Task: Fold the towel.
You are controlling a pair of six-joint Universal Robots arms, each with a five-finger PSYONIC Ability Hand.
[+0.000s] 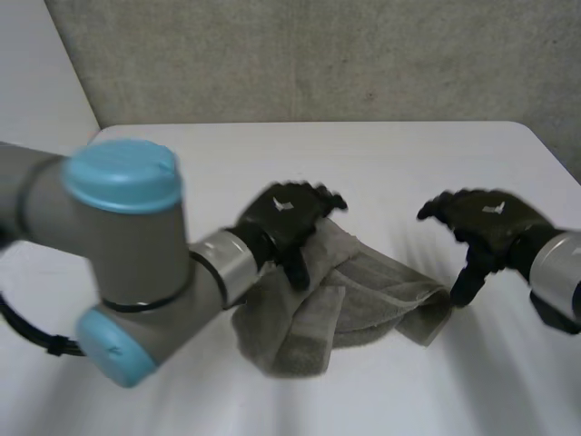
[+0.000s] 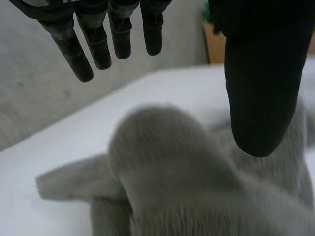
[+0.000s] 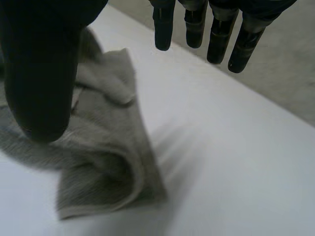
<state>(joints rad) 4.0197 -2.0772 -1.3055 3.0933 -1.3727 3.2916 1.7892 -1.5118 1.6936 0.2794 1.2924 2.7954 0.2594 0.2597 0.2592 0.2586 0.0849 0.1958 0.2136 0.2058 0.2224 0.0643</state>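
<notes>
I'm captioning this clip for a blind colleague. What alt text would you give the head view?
A grey towel lies bunched in loose folds on a white table. The robot's left hand, fingers open, is over its far left part; the right hand, also open, is beside its right end.

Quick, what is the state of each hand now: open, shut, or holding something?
Left hand: open, over the towel, holding nothing.
Right hand: open, beside the towel's end, holding nothing.
</notes>
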